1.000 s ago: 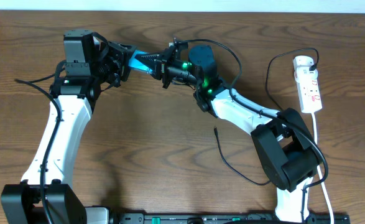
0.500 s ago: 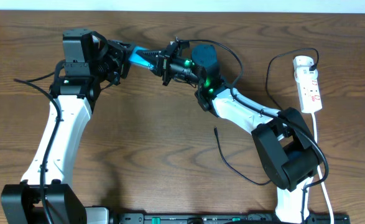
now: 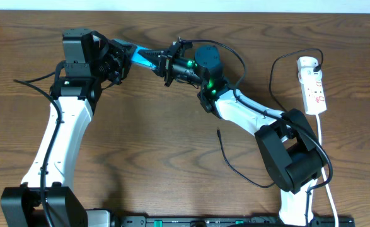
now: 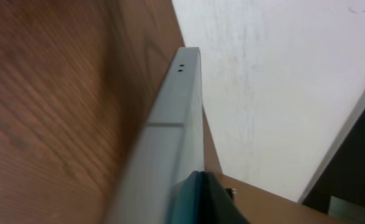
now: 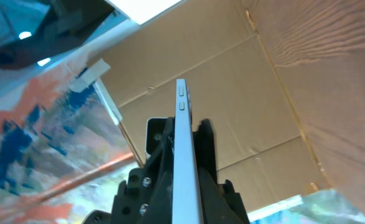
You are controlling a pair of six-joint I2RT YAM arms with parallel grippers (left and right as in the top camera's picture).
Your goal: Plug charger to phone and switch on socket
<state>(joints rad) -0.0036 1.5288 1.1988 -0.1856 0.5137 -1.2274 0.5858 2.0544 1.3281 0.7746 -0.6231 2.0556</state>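
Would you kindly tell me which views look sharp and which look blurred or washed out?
Overhead: sharp, evenly lit wooden table. Left wrist: the flat cyan-screened phone is soft near the lens, pale wall washed out. Right wrist: phone edge crisp, far left blurred.

Phone [image 4: 173, 118] seen edge-on, filling centre of frame: pale grey side rail runs from bottom centre up to blunt end at upper centre. Two small dark dots sit near that upper end. Faint seam crosses rail about midway.

Dark teal wedge [image 4: 201, 199] overlaps rail at bottom centre; unclear what it is.

Brown wood-grain table [image 4: 51, 93] fills left side, blurred, darker beside phone.

White wall [image 4: 281, 74] fills upper right.

Dark panel [image 4: 356, 168] cuts diagonally across lower right corner.
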